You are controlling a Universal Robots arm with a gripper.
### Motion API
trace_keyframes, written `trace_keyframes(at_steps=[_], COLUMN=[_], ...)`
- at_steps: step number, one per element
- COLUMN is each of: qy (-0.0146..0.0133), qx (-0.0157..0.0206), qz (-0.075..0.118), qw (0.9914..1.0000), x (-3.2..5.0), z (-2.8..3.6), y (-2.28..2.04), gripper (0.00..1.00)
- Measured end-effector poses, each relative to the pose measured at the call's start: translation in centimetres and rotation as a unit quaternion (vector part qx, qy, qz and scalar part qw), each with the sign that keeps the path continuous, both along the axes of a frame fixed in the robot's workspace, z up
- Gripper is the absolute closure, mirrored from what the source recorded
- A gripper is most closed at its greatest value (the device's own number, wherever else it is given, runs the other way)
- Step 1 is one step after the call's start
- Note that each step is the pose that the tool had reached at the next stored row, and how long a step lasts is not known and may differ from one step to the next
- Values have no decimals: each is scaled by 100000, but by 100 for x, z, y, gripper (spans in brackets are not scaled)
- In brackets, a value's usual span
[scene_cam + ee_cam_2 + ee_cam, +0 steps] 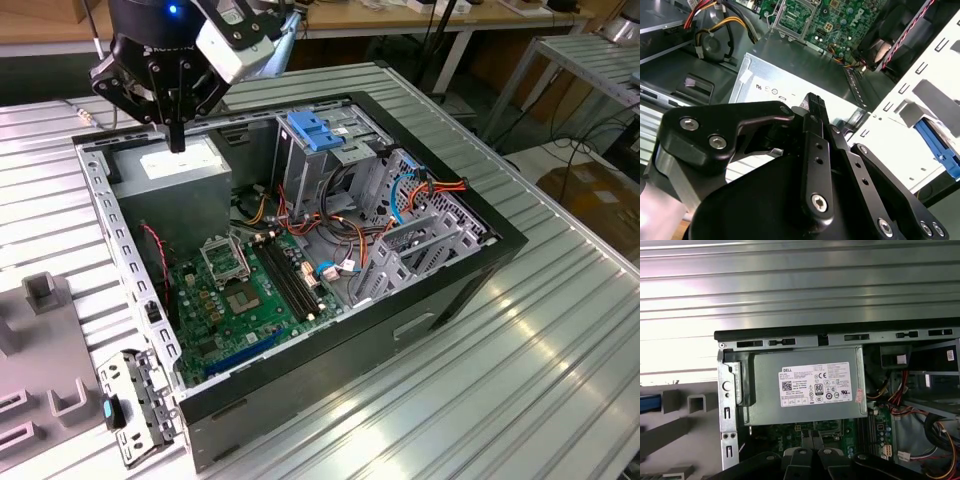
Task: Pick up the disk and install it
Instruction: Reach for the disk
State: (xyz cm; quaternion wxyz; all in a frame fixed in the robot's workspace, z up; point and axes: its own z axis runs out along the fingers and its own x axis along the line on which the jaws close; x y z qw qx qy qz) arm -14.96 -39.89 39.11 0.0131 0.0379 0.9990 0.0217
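While its 2 fingers press together on nothing, the black gripper (178, 145) hangs over the grey metal box with a white sticker (200, 190) inside the open computer case (330, 385); what may be the blue-railed disk (649, 402) lies outside it, in a grey holder (696, 402).

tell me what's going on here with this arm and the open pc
A robot arm's gripper, shut and holding nothing, points down at the grey power supply box in a corner of the open computer case, which lies on a ribbed metal table. Whether it touches the box is unclear.
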Motion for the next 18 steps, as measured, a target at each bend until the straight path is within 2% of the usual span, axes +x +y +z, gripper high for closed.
trace_keyframes(at_steps=[18], qy=[3], qx=[1], qz=[2], qw=[100000], x=[-102], z=[-11], y=[0], gripper=[89])
